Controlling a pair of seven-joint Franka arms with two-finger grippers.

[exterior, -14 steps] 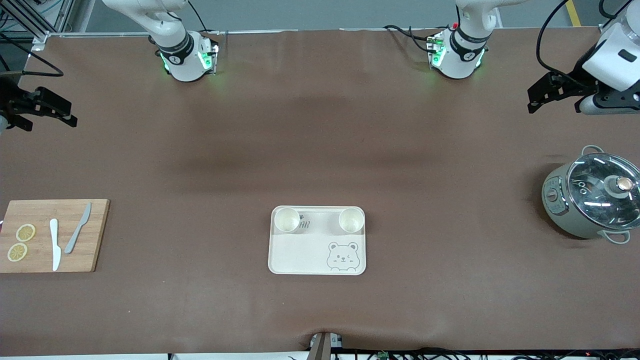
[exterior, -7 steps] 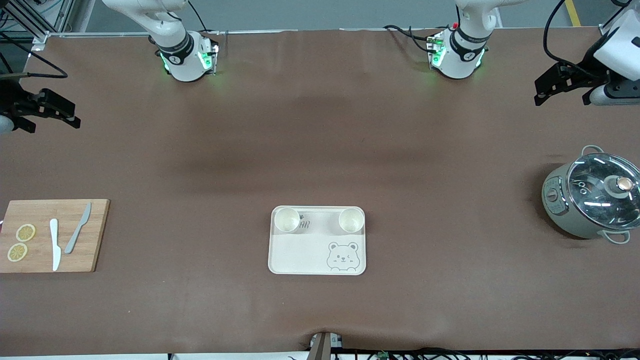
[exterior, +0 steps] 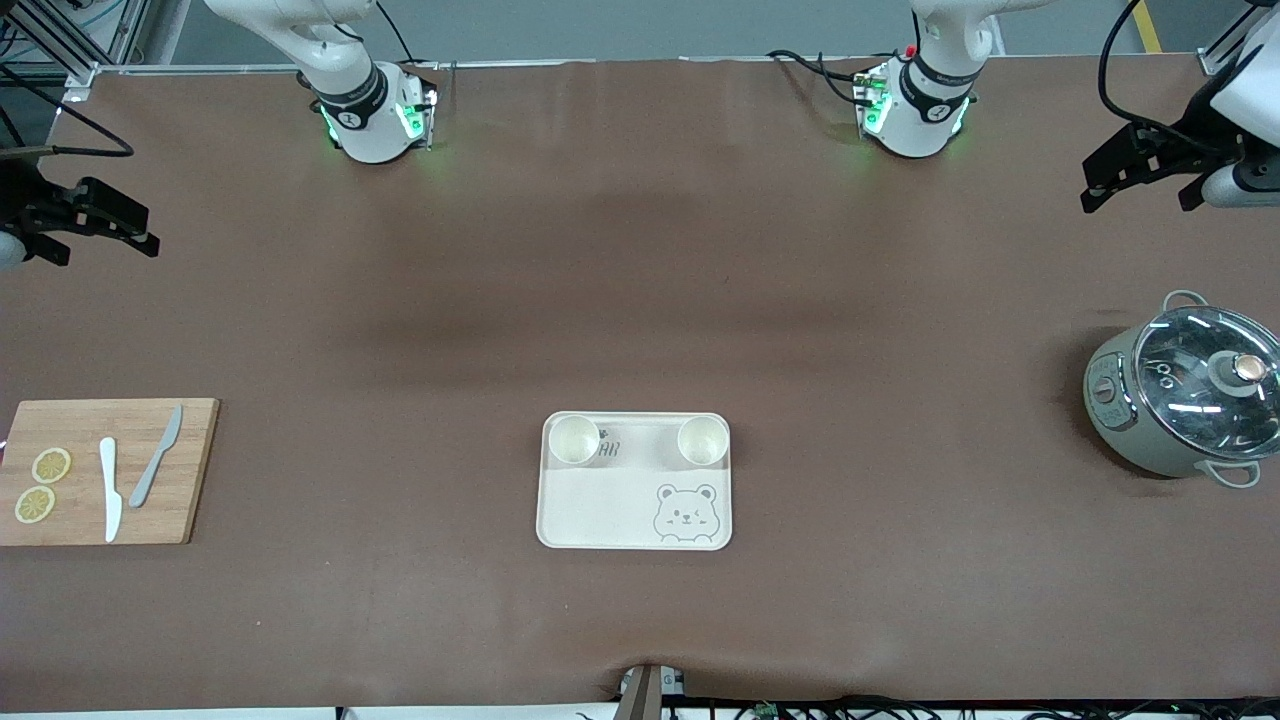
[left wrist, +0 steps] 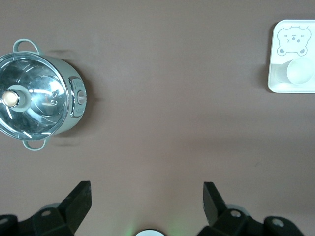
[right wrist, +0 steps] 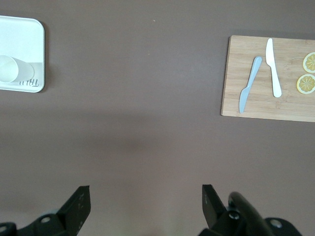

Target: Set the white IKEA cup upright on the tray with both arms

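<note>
brown matting covers the whole counter (exterior: 640, 250), and on it the tray (exterior: 610, 510) sits with two white cups standing upright at its two corners farthest from the front camera: one cup (exterior: 574, 440) toward the right arm's end, the other cup (exterior: 702, 440) toward the left arm's end. over the last second the left gripper (exterior: 1145, 172) has pulled up and away toward the edge at its own end of the counter, well apart from the tray, with the lidded pot (exterior: 1185, 395) below and in front of it; its fingers (left wrist: 78, 201) stand wide apart and hold nothing. the right gripper (exterior: 85, 225) has barely shifted, hanging over bare counter at its own end, well away from the tray, with the wooden cutting board (exterior: 105, 470) lying ahead of it on the counter; its fingers (right wrist: 78, 204) are likewise spread and empty. neither cup has moved during this retreat. judged from that, the placing looks finished: both cups are set down and released, the left arm is withdrawing to its side while the right hangs still at its own, and nothing appears left to do but park.
</note>
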